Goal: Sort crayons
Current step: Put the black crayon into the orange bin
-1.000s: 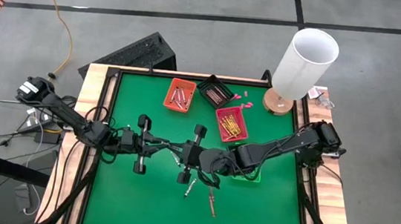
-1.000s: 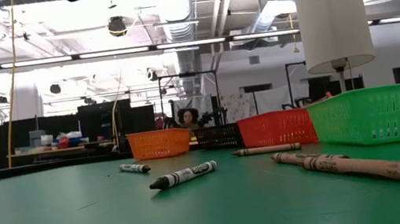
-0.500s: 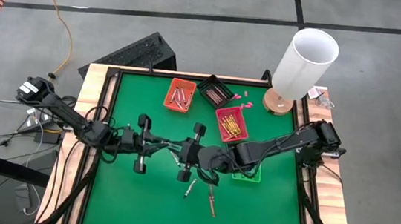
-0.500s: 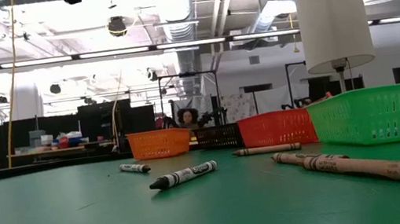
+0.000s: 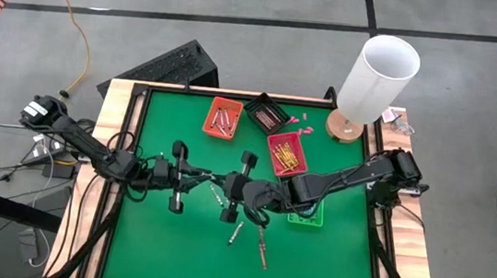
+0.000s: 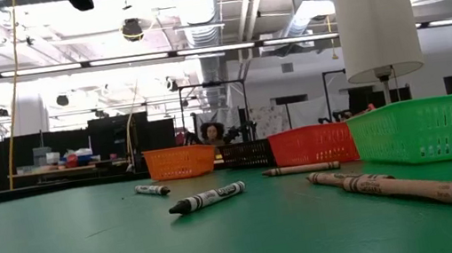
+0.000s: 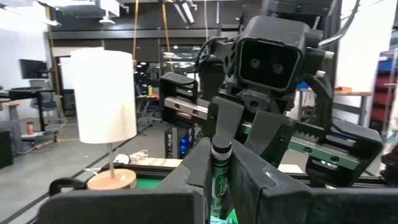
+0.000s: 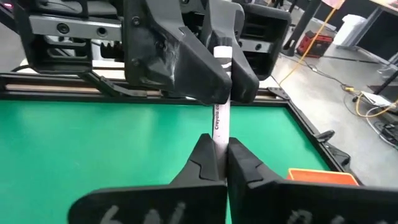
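One paper-wrapped crayon (image 5: 215, 191) hangs in the air over the middle of the green table (image 5: 154, 249), between my two grippers. My left gripper (image 5: 204, 183) comes from the table's left and is shut on one end (image 7: 220, 171). My right gripper (image 5: 227, 193) comes from the right and is shut on the other end (image 8: 219, 124). Two more crayons (image 5: 235, 234) (image 5: 262, 249) lie flat on the table just nearer than the grippers. The low view shows several crayons (image 6: 209, 198) lying on the green surface, and neither gripper's fingers. My left gripper pinches the crayon's end (image 7: 219, 180) between its two fingers, which lie across the crayon, so it stands roughly upright between their tips. The crayon is clear of the table. My right gripper pinches the opposite end (image 8: 218, 134) between its two fingertips, coming roughly level from the table's right. The crayon stands roughly upright across the fingertips, close to the left gripper's fingers (image 8: 186, 56).
Four small trays stand toward the far side and right: orange (image 5: 222, 118), dark (image 5: 267, 113), red (image 5: 287, 152) with crayons, and green (image 5: 305, 217) under the right arm. A white-shaded lamp (image 5: 375, 78) stands at the far right corner. Pink bits (image 5: 301, 120) lie near the dark tray.
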Motion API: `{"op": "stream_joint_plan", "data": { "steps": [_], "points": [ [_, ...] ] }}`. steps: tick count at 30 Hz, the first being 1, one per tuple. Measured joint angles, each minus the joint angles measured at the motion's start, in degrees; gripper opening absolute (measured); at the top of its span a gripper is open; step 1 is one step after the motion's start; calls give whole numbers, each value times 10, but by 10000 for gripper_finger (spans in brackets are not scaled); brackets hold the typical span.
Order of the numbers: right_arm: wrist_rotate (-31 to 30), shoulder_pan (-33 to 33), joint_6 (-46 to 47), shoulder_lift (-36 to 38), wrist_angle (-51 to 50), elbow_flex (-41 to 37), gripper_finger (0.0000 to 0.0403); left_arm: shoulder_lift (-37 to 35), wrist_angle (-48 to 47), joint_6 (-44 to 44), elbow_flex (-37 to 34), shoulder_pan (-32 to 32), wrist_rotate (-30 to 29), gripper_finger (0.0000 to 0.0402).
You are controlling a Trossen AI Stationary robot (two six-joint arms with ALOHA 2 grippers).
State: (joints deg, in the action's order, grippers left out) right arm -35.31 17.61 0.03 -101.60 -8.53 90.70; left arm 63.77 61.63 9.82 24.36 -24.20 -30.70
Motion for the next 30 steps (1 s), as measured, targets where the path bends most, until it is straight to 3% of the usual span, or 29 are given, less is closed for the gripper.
{"op": "stream_joint_plan", "data": {
  "steps": [7, 16, 22, 25, 30],
  "points": [
    [-22, -9, -3, 0, 2, 0, 2, 0, -20, 0, 1, -1, -29, 90],
    [-19, -76, -20, 3, 15, 0, 1, 0, -65, -8, 1, -1, -194, 201],
    [99, -178, 15, -14, -1, 0, 1, 0, -141, -52, 1, 10, -327, 221],
    [151, -226, 28, -44, 1, 0, 1, -8, -205, -95, 0, 26, -319, 221],
    [211, -294, 42, -92, 7, 0, 0, -28, -324, -200, 0, 72, -232, 221]
  ]
}}
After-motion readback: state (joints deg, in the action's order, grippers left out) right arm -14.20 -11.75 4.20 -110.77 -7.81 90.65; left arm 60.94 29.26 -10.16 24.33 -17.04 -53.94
